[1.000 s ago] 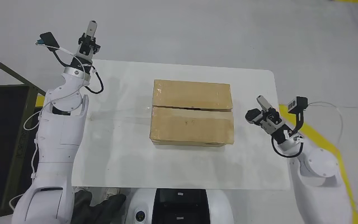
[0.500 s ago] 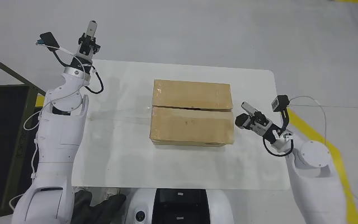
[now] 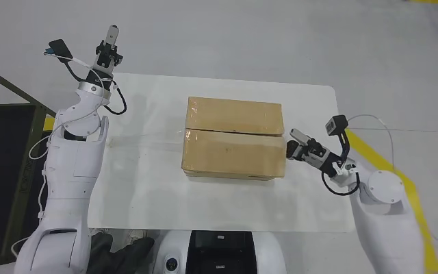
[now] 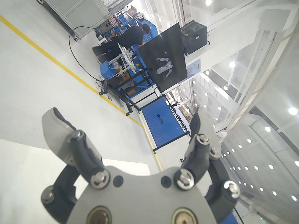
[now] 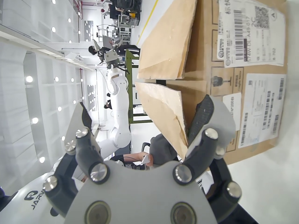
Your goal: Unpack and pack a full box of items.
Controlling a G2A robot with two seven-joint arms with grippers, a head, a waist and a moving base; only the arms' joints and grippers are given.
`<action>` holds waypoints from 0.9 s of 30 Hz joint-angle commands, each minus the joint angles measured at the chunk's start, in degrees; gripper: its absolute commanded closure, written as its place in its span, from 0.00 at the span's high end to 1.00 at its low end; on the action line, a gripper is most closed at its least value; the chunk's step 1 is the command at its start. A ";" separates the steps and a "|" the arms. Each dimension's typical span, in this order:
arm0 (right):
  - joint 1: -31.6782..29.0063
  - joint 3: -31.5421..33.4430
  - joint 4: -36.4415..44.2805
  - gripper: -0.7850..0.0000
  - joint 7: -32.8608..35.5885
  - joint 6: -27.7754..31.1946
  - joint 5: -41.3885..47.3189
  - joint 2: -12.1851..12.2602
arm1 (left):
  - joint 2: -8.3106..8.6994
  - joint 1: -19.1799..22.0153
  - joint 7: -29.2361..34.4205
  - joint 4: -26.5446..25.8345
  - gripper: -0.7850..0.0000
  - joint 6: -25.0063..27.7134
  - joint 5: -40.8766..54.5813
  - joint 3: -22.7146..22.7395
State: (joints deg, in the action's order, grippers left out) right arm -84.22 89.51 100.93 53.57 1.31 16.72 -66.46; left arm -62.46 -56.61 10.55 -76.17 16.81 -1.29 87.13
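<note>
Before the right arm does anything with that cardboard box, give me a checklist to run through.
1. Right gripper open: ok.
2. Near flap edge between its fingers: ok.
3. Box flaps unsealed: ok, gap at the seam.
4. Left gripper away from box: ok, open, beyond the table corner.
5. Contents under flaps: cannot tell.

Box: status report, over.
Right tool open at box end, flap edge between its fingers. Left tool open, off table far corner. Flaps down, slightly raised at that end.
</note>
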 commanded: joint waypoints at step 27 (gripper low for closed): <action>-7.43 6.63 6.41 1.00 13.60 8.03 10.45 2.13 | 0.00 0.00 0.00 0.00 1.00 0.00 0.00 0.00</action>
State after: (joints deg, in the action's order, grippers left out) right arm -91.30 96.02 107.06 66.77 9.28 27.02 -64.39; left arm -62.46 -56.61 10.55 -76.17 16.81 -1.29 87.13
